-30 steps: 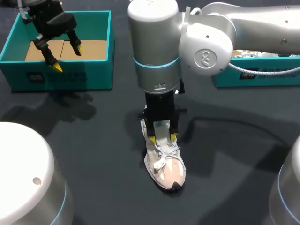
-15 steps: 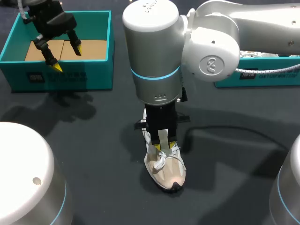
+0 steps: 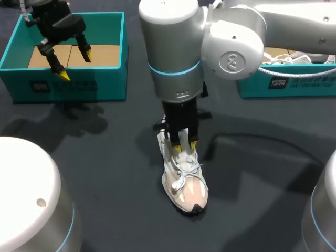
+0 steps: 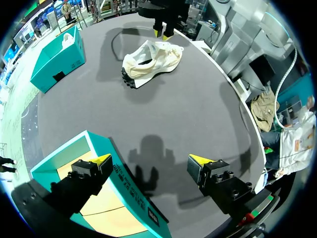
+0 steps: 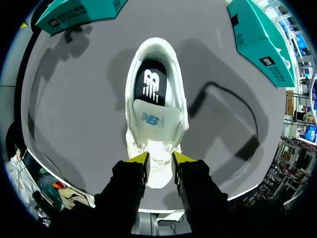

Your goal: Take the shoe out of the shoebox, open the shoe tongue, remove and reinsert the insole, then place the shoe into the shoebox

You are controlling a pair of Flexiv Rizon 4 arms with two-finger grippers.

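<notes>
A moment ago the right gripper (image 3: 185, 146) dipped down toward the tongue of the shoe (image 3: 186, 186). Now it has come back up, nearer the heel. Its fingers are close with a small gap, and I see the top of the shoe pinched in them. The shoe lies near the middle of the table (image 3: 105, 173), out of the shoebox (image 3: 105, 84). The tongue (image 5: 151, 119) is free and the black insole (image 5: 151, 87) is inside, so I think pulling it out comes next. The left gripper (image 3: 75, 64) hangs wide apart over the shoebox at the far left corner.
</notes>
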